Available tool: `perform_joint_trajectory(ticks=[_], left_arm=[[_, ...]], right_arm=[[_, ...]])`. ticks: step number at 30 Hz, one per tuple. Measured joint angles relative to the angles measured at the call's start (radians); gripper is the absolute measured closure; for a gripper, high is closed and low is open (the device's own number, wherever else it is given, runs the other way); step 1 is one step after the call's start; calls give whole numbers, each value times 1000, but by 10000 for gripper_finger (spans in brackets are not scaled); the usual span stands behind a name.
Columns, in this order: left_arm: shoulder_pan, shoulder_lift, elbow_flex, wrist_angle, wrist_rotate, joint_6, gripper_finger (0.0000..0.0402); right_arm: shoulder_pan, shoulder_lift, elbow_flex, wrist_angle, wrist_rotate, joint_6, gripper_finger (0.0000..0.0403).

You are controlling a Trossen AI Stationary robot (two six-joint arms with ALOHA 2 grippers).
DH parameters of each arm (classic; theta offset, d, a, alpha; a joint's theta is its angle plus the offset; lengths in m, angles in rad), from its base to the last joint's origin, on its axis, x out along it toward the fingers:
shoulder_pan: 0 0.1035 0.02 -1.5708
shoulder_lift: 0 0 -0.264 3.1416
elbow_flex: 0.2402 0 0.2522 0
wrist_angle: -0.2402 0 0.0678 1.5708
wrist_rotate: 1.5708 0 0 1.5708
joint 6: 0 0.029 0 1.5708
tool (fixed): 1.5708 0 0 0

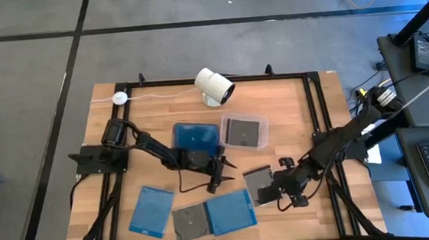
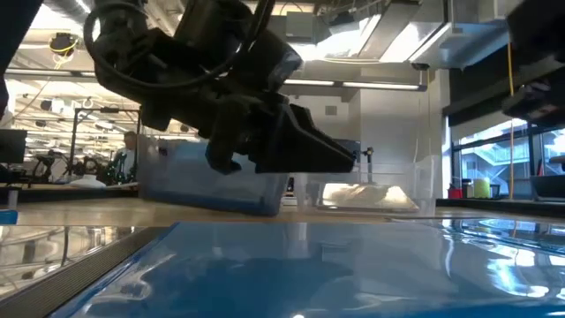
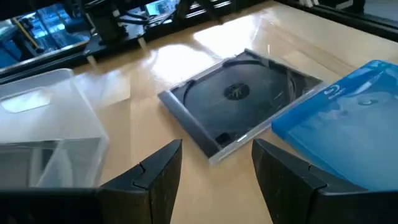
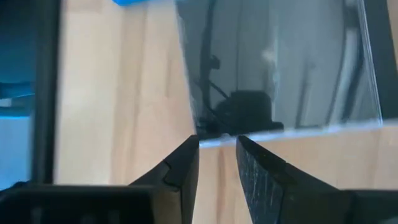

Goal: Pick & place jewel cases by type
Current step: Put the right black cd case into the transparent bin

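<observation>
Two tubs: one (image 1: 196, 136) holds blue case, other (image 1: 244, 131) dark case; left tool (image 1: 217, 173) open, empty.

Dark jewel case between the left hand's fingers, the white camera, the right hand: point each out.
dark jewel case (image 3: 239, 99), left wrist view, disc tray hub
white camera (image 1: 214, 85), high view, cylinder body
right hand (image 4: 217, 146), right wrist view, between fingertips

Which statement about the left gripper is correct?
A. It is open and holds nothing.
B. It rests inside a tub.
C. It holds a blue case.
A: in the left wrist view the left gripper has its fingers spread, nothing between them, with the dark jewel case lying ahead on the table.
</observation>
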Motion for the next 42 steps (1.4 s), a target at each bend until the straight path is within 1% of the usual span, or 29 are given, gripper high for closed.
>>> perform_joint_trajectory(ticks=[3,7,11,19,22,24,28,33,37,42], left_arm=[[-11,9,25,-56,-25,19,208],[-15,5,40,-136,-56,17,208],[-28,3,62,-172,-99,10,208],[-29,3,95,-217,-99,20,208],[-29,3,109,-277,-100,10,208],[-29,3,124,-318,-99,-11,208],[-28,6,143,-345,-98,-30,208],[-28,7,144,-346,-90,-60,208],[-29,7,146,-362,-78,-89,208],[-30,7,146,-370,-77,-94,208]], right_arm=[[1,27,-1,-13,5,33,292],[0,58,-1,-16,21,34,292],[0,65,-1,-20,22,31,292],[-1,66,-1,-41,42,45,292],[-1,71,-1,-55,83,75,292],[-1,75,-1,-62,88,81,292],[-2,95,-1,-74,93,83,292],[-28,147,-1,-127,140,109,292],[-50,200,-1,-124,142,40,292],[-91,247,5,-105,121,-48,292]])
